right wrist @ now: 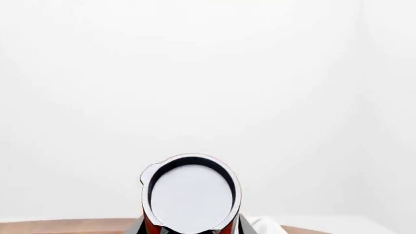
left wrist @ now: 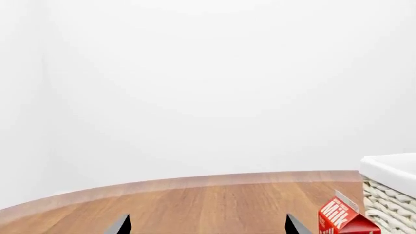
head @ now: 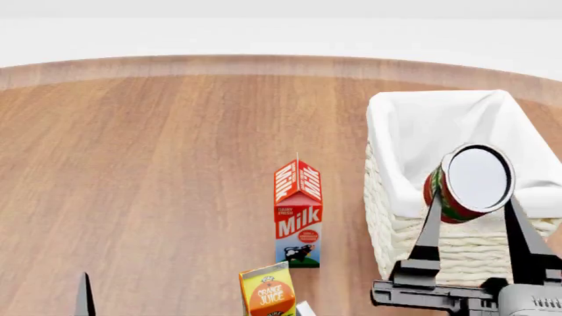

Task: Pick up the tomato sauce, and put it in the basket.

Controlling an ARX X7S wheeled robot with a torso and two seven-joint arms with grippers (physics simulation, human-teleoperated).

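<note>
Fingertips of my left gripper (left wrist: 208, 225) are all I get in the left wrist view: two dark tips spread apart with nothing between them, released, above bare wooden table (left wrist: 195, 200). Toward the table's right side I see a milk carton (left wrist: 341, 219) and a corner of the basket (left wrist: 390, 190).

Head view next. My right gripper (head: 470, 224) is clenched on the tomato sauce (head: 465, 181), held tipped so its silver-white end faces the camera, in front of the basket's (head: 386, 197) near wall, by the table's right edge. Whether it is over the opening or short of it I cannot tell. The milk carton (head: 299, 214) stands mid-table, an orange juice carton (head: 268, 293) toward the near edge.

Right wrist view shows only the can's (right wrist: 190, 195) end between the fingers.

I judge the tin stiff, fairly heavy and smooth-sided, so it could slip or roll; gripping across the label is right.
</note>
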